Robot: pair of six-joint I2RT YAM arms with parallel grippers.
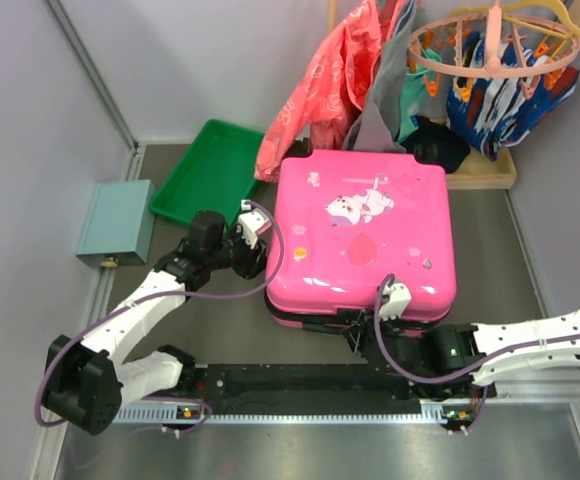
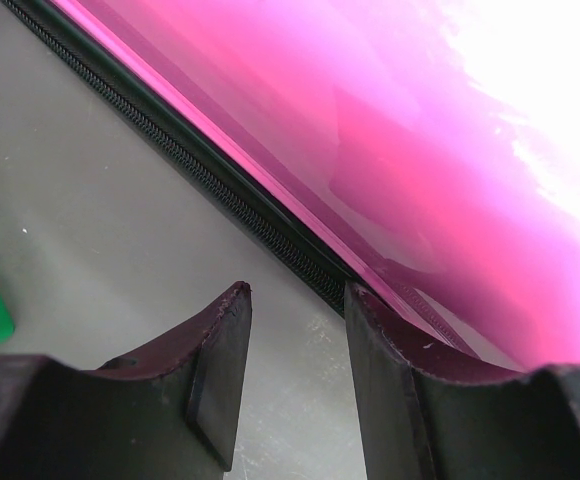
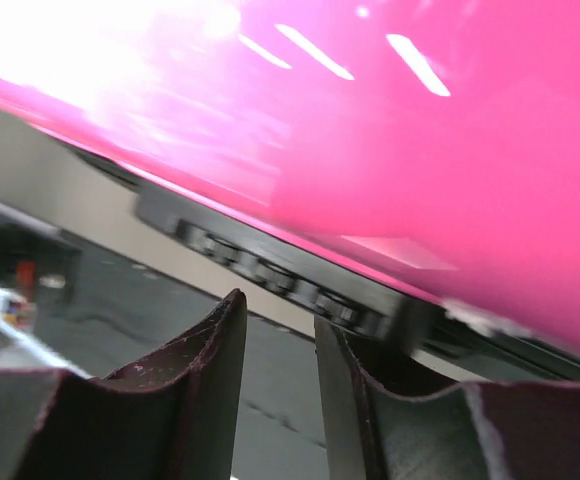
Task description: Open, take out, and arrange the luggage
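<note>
- Barely begun, judging by the luggage [image 1: 365, 235]: flat on the tabletop [image 1: 485, 240], sticker face up, both shells together, near the middle and just right of the green tray [image 1: 205, 170].
- No gap along the zipper [image 2: 220, 195] in the left wrist view; teeth meshed over the stretch visible there.
- Left jaws spread, holding nothing, low beside the luggage's left edge, close to that zipper line but apart from it.
- Right jaws parted by a narrower gap, likewise pinching nothing, just off the near edge, facing a black fitting [image 3: 270, 270] with small raised blocks; too blurred to call it a lock or a handle mount.
- No zipper pull to be made out in any view, so no judging how near to it.
- Done at most: approach to two edges of the case.
- Left, by this reading: unzipping or unlatching, raising the lid, lifting out whatever lies inside (unseen for now), then arranging.
- No clear landing place for the contents; green tray and pale-teal box [image 1: 117, 220] both to the left, as possible spots only.
</note>
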